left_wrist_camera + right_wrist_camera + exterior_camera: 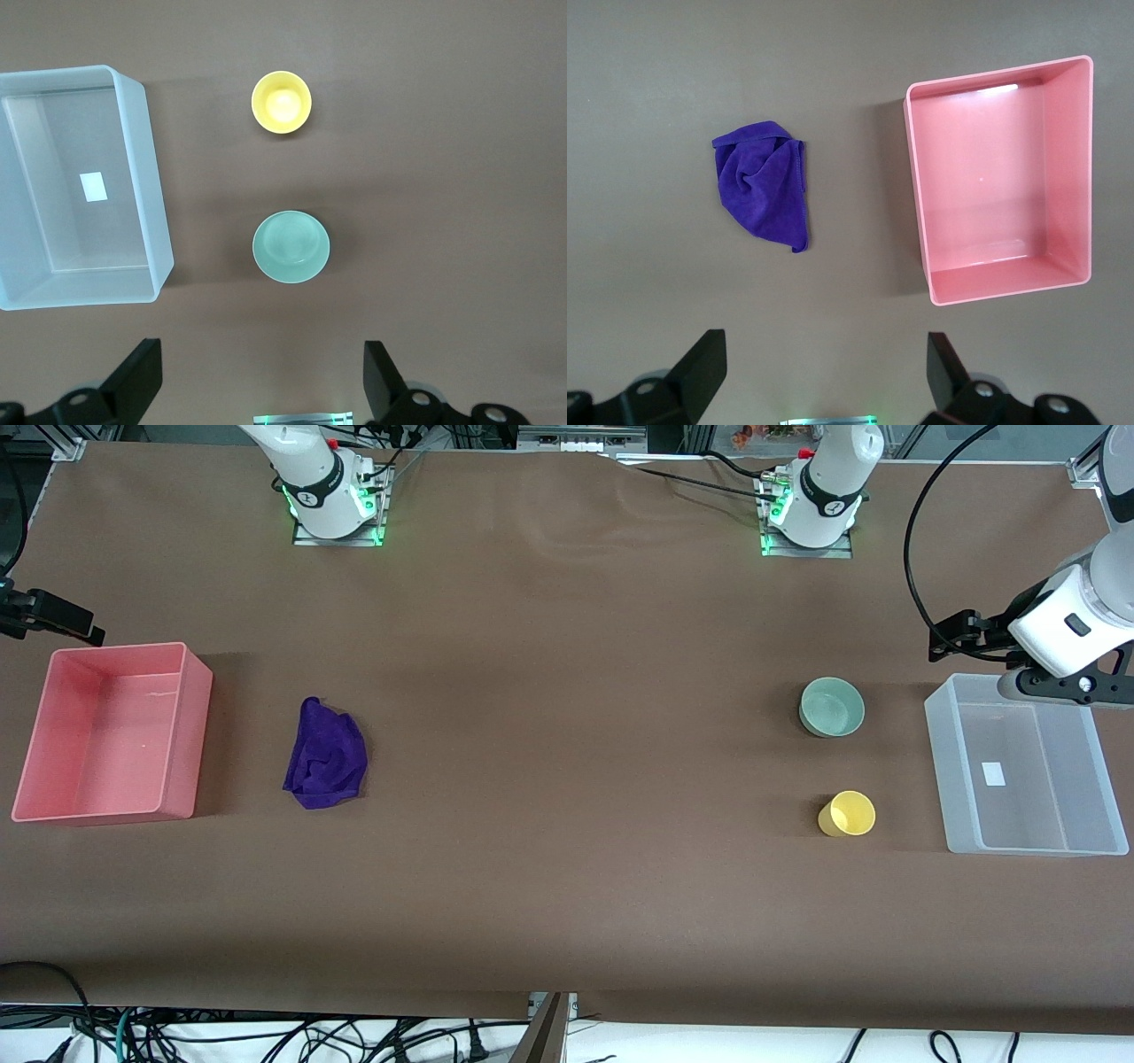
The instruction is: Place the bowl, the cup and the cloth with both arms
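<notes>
Left wrist view shows the bowl (291, 246), glossy mint, likely light, rigid and slippery, best pinched over its rim; it sits beside the clear bin (142, 177), with the yellow plastic cup (281, 102) nearby. The soft, wrinkled cloth (762, 183) beside the pink bin (917, 177) should bunch easily. Left gripper (261, 385) and right gripper (824, 381) hang spread apart over the brown desk (567, 779).
</notes>
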You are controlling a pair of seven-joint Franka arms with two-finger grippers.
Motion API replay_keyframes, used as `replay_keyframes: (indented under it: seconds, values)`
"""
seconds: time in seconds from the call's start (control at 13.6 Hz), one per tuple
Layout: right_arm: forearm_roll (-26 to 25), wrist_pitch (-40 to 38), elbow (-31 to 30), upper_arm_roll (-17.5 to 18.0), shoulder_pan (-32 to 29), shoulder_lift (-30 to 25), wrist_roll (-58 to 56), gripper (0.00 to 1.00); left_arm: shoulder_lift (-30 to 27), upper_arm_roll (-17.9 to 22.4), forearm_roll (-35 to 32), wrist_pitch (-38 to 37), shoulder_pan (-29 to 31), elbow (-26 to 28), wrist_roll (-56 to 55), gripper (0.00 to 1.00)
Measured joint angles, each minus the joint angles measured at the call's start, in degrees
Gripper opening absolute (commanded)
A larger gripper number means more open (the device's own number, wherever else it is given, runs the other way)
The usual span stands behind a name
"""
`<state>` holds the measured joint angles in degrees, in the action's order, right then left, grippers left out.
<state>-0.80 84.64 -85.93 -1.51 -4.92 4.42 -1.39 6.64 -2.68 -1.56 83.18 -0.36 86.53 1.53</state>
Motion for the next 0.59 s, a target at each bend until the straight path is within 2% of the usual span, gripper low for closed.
replay_keyframes:
  seconds: [0.59]
  values:
    - [0.0, 0.1, -0.2, 0.1, 0.1, 0.4, 0.0, 1.00, 0.6, 0.2, 0.0, -0.2, 0.3, 0.0, 0.0, 1.00]
